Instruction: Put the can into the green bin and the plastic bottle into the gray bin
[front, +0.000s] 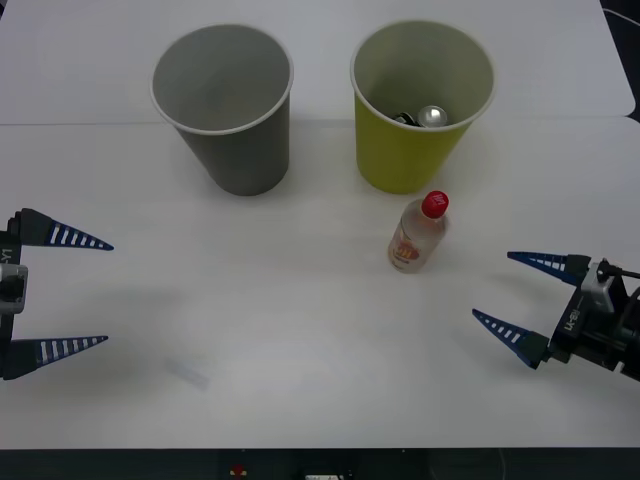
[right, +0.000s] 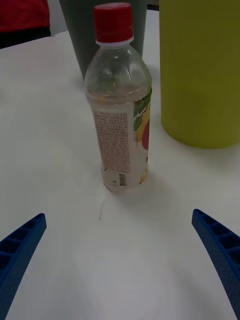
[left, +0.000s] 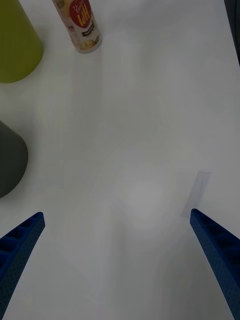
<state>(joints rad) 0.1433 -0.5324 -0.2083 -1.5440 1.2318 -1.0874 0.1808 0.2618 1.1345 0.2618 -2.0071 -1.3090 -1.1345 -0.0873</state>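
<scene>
Plastic bottle stands upright beside green bin.

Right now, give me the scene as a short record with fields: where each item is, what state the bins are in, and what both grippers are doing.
can: small silver-topped metal can lying inside the yellow-green cup-shaped bin
bottle: clear plastic bottle with red cap upright on the white table, in front of the green bin
gray bin: gray cup-shaped bin upright
left gripper: open, table's left edge
right gripper: open, facing the bottle
</scene>
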